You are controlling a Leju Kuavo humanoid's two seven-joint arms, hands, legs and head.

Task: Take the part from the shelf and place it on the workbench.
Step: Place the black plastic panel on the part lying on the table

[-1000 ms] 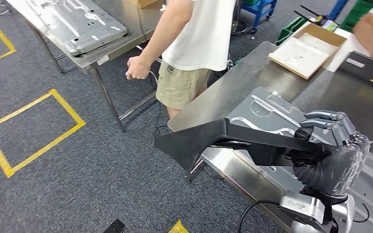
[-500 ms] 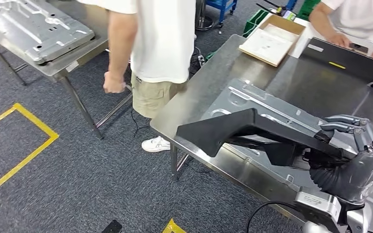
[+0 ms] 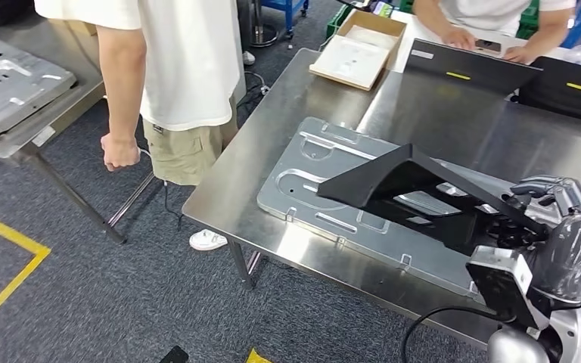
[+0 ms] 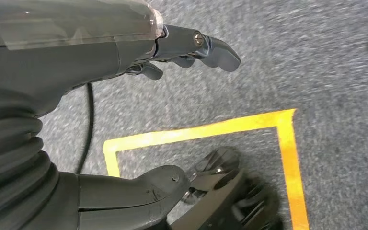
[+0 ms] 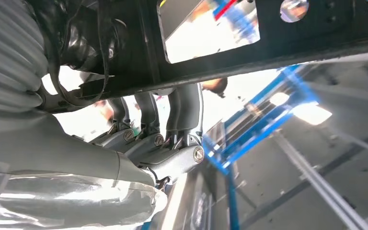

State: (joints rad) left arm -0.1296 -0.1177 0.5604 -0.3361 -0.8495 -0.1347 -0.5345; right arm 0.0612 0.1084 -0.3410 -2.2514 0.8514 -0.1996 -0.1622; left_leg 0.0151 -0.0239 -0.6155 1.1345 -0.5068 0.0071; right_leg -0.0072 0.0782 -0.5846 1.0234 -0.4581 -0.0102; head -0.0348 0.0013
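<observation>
Risk: part could snag metal panel on worktop | right robot hand grips part at 4 o'clock | left robot hand open, empty

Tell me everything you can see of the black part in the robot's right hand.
The black part is a long, matte black piece, plastic or painted metal by its look, with a broad wedge-shaped end tapering to a narrower arm that has cut-out openings. The right hand grips its narrow end, fingers wrapped over it. It is held roughly level above the steel workbench, its wide end over the grey stamped metal panel. Whether it touches the panel cannot be told.
</observation>
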